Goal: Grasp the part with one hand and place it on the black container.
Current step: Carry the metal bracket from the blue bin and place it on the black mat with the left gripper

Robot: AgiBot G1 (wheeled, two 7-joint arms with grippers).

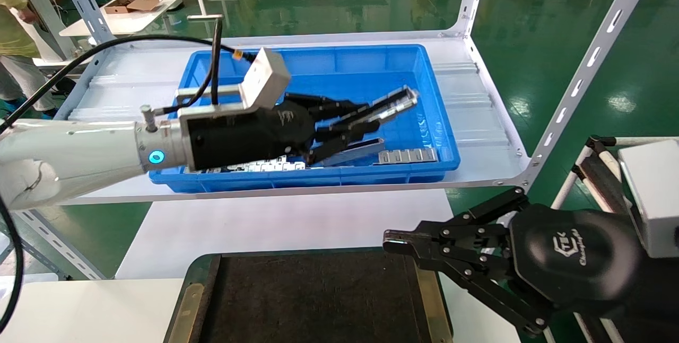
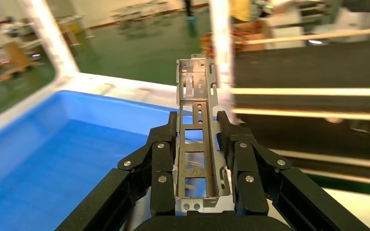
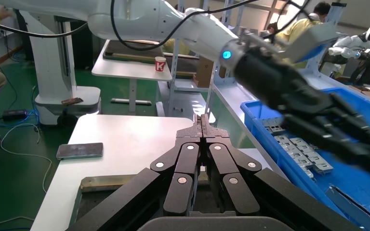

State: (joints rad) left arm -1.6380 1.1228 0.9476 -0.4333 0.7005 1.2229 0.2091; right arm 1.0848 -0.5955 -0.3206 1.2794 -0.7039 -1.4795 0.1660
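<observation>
The black container [image 1: 313, 300] lies nearest the robot on the white bench [image 1: 286, 226]. Its matte dark surface is bare and its worn brass-olive rim shows along both sides. This tray serves as the landmark for what follows.

The right hand [image 1: 395, 241] hovers at the tray's right far corner, well above the rim, with its arm running off to the right. The right wrist view shows its fingertips [image 3: 203, 126] pressed together with nothing between them: closed and empty. A phone [image 3: 79, 150] lies on the bench in that view, well apart from the tray.

Beyond the tray, across a stretch of bare bench, a raised white shelf [image 1: 477, 94] carries the large blue bin [image 1: 424, 83]. The left hand [image 1: 366, 131] reaches in from the left and is held above the bin's interior, so well beyond the tray and higher than it. It is clamped on the part [image 1: 395, 103], the silver-grey trough-like bracket. In the left wrist view the part [image 2: 196, 139] sits lengthwise between the two fingers [image 2: 160, 159], which bear on its long sides. Its ladder of rectangular cut-outs faces the camera and its far end projects past the fingertips. The part is clear of the bin floor.

On the bin floor, at the wall nearest the tray, lie flat shiny strips with square tabs [image 1: 407, 156], with more of them [image 1: 265, 165] below the left hand.
</observation>
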